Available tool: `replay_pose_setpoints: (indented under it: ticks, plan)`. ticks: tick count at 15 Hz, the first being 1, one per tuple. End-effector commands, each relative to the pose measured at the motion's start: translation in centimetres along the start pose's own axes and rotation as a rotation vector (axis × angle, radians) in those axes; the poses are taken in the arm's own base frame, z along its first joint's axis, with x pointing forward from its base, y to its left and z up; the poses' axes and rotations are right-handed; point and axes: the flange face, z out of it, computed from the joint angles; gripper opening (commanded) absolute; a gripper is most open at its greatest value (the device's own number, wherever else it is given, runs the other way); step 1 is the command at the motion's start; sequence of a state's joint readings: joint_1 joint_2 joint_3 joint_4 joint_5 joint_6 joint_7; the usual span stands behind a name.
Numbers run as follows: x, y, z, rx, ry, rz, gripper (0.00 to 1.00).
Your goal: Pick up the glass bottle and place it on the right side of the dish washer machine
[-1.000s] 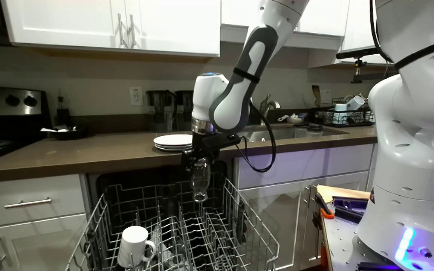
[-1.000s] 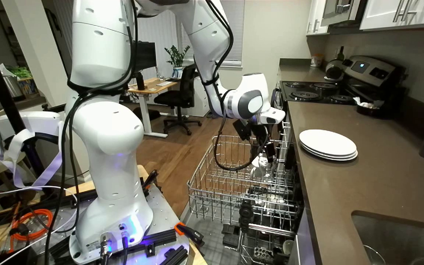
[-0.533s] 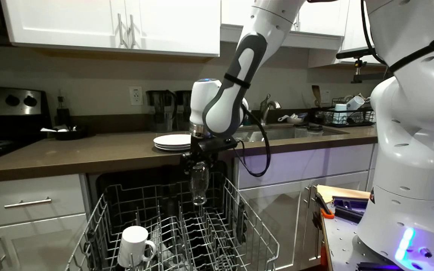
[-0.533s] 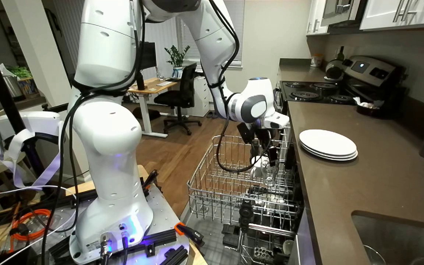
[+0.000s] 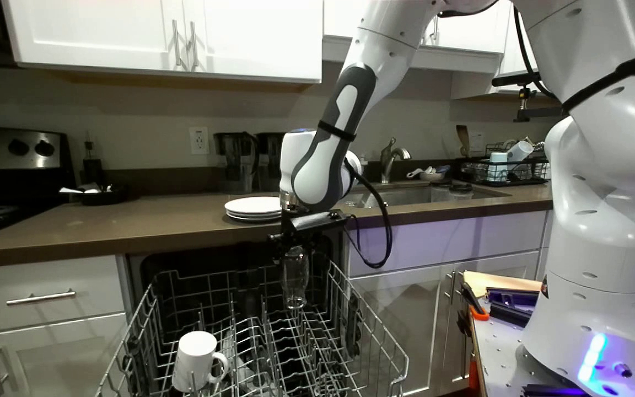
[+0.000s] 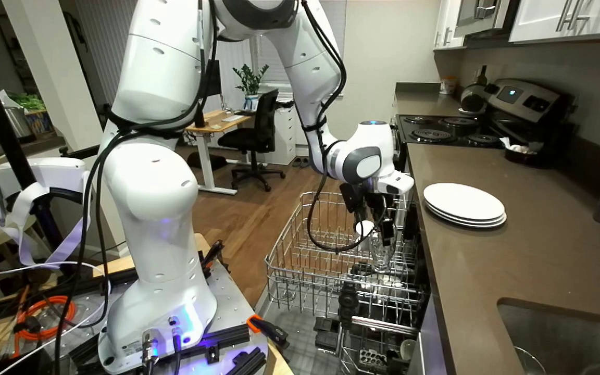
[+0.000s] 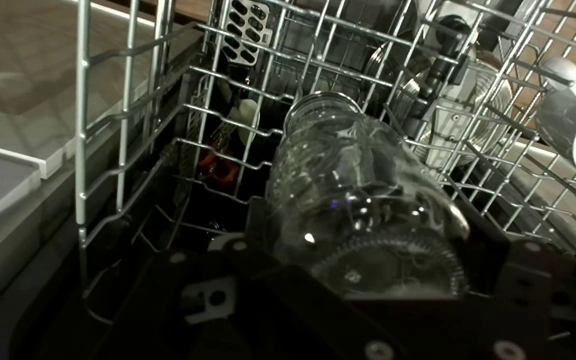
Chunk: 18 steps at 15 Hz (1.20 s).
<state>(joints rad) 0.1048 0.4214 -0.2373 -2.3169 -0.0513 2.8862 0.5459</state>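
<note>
The clear glass bottle (image 5: 295, 278) is upside down, mouth down, inside the upper rack area of the dish washer machine (image 5: 370, 314), toward its back. It shows faintly in an exterior view (image 6: 380, 256) and large in the wrist view (image 7: 353, 165). My gripper (image 5: 294, 252) is shut around the bottle's base end from above; in the wrist view a dark finger (image 7: 485, 245) stands at each side of it. The mouth is close above the rack's wires; I cannot tell whether it touches. The bottle leans slightly in the wrist view.
A white mug (image 5: 195, 358) stands in the rack's front left in this exterior view. Rack side walls (image 6: 305, 273) and prongs surround the bottle. The counter edge (image 5: 185, 240) is close behind the gripper. Stacked white plates (image 5: 254, 207) sit on the counter.
My gripper has moved down with the bottle, lowering it closer to the rack's wires. In an exterior view it also shifts slightly toward the counter. The mug and rack have not moved.
</note>
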Motion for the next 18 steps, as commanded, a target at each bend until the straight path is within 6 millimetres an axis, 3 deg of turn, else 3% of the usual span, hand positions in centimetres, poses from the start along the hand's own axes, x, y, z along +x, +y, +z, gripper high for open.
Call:
replay_pose_setpoints:
  ticks: [1, 18]
  plan:
    - [1.2, 0.0, 1.0, 0.019, -0.01, -0.004, 0.61]
    - [2.9, 0.3, 6.3, 0.052, -0.061, 0.004, 0.61]
